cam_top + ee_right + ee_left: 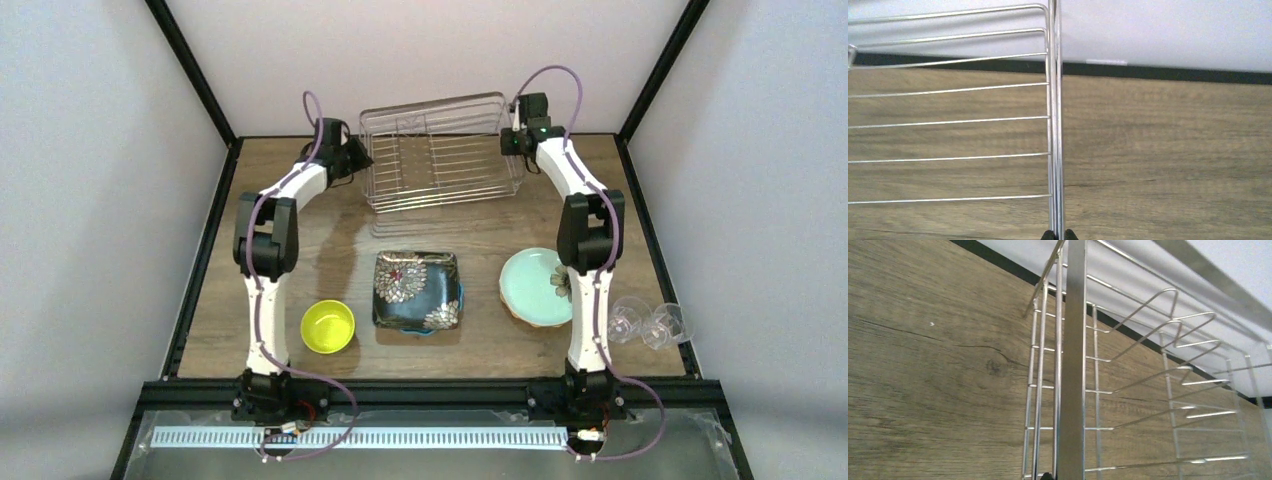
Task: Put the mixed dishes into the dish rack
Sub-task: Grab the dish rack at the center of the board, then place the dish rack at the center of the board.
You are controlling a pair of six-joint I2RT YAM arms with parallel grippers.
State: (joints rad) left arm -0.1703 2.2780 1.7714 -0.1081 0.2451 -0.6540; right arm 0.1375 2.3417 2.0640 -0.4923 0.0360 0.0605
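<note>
Silvery dish rack (440,150) sat at the far middle of the table (300,230), its long axis running left to right and its prongs pointing up. It lay between the two hands, one at each short end. The left hand (358,158) was at the rack's left end, nearly closed on a flat upright bar of the rim (1070,365), which ran straight up the middle of its wrist view. The right hand (1058,235) was at the right end, its black fingertips pinched tight on a pair of rim wires (1054,125).

Nearer on the table, well apart from the rack, lay the small yellow-green bowl (328,326) on the left, the black square floral plate (416,290) in the middle and the round mint flower plate (535,285) on the right. Clear glass (645,322) lay at the table's right edge.
</note>
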